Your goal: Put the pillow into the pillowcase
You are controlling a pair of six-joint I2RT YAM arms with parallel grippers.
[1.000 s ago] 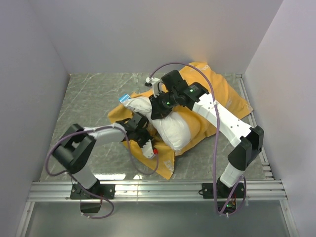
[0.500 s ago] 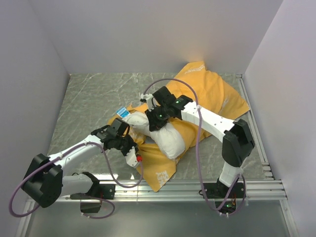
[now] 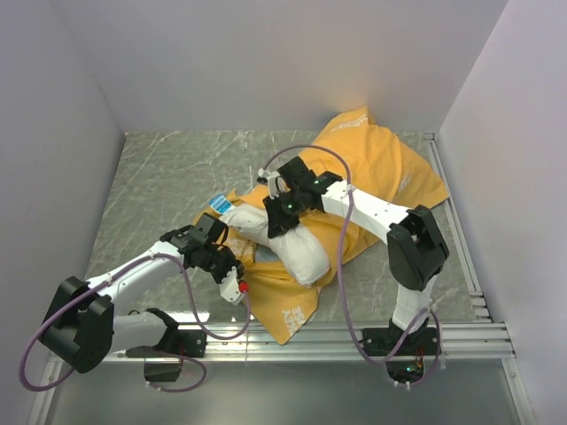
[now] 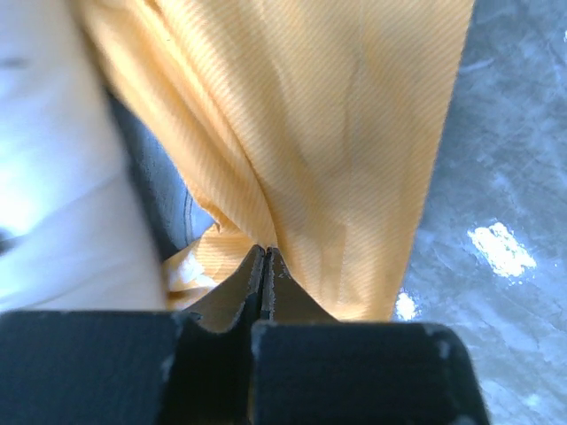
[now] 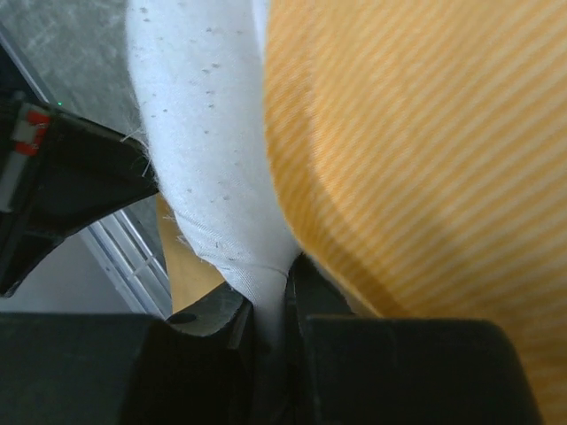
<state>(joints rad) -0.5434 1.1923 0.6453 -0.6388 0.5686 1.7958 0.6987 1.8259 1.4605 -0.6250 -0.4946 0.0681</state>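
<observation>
My left gripper (image 4: 264,254) clamps the pillowcase (image 4: 337,177) edge; right gripper (image 5: 270,297) pinches the pillow (image 3: 301,252), lying diagonally just right of my left.

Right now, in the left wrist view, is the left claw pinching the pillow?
No, the left claw is shut on the pillowcase, not the pillow.

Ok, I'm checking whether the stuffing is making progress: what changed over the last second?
The left claw dragged its edge of the pillowcase toward the near-left as its arm swung out left. The right claw lowered its grip of the pillow. Unchanged: left claw clamped on the pillowcase, right claw pinching the pillow.
</observation>
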